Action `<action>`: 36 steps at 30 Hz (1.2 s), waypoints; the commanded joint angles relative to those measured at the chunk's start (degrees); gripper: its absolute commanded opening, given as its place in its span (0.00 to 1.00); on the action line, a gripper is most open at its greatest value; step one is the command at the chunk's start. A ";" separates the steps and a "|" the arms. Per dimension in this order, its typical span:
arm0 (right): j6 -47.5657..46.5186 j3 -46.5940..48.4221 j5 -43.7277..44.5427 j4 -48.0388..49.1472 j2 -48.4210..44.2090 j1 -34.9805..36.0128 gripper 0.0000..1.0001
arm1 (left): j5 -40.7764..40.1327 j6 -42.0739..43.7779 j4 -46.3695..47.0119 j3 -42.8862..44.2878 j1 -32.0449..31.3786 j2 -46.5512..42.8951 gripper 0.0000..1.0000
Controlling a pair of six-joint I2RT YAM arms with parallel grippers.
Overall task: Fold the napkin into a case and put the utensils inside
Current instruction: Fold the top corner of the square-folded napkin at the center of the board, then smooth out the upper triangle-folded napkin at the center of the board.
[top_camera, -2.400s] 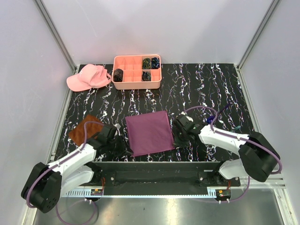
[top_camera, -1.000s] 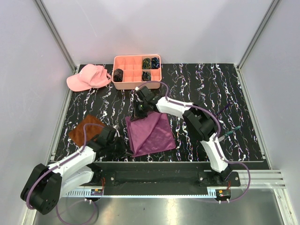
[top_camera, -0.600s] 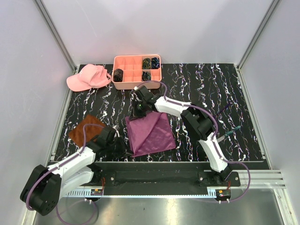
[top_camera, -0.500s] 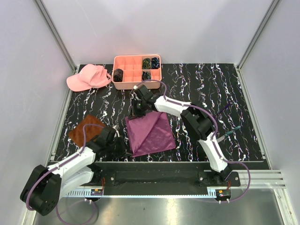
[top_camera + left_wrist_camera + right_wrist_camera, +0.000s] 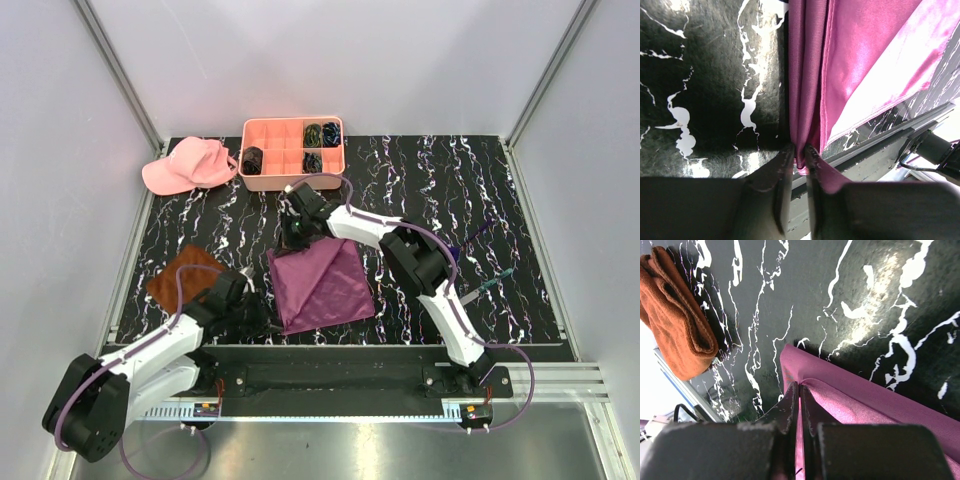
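The magenta-purple napkin (image 5: pixel 322 285) lies flat at the near middle of the table, with a diagonal crease across it. My right gripper (image 5: pixel 293 240) is shut on its far-left corner; in the right wrist view the fingertips (image 5: pixel 799 390) pinch a raised fold of the napkin (image 5: pixel 880 405). My left gripper (image 5: pixel 262 318) is shut on the near-left corner; in the left wrist view the fingertips (image 5: pixel 799 155) clamp the bunched edge of the napkin (image 5: pixel 865 60). Slim utensils (image 5: pixel 492 283) with bluish ends lie at the right of the table.
A rust-brown cloth (image 5: pixel 178 275) lies left of the napkin and shows in the right wrist view (image 5: pixel 680 315). A pink cap (image 5: pixel 190 163) and a salmon compartment tray (image 5: pixel 293 183) with dark coiled bundles stand at the back. The metal rail runs along the near edge.
My right arm has swung from the napkin's right edge across to its far-left corner and shut on it. The napkin now shows a diagonal crease. My left arm has stayed put.
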 commanded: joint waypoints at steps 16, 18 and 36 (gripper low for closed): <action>-5.45 -5.99 1.25 -5.63 -18.62 -4.43 0.78 | 1.31 -4.43 -4.69 10.30 -0.25 -10.34 0.38; -6.33 -12.67 2.57 -5.02 -21.98 -4.96 0.78 | 4.48 -3.12 -0.07 11.43 -1.39 -6.02 0.26; -7.12 -26.49 -11.13 8.70 -20.59 -18.93 0.27 | 5.90 2.78 4.96 7.32 -1.92 7.80 0.15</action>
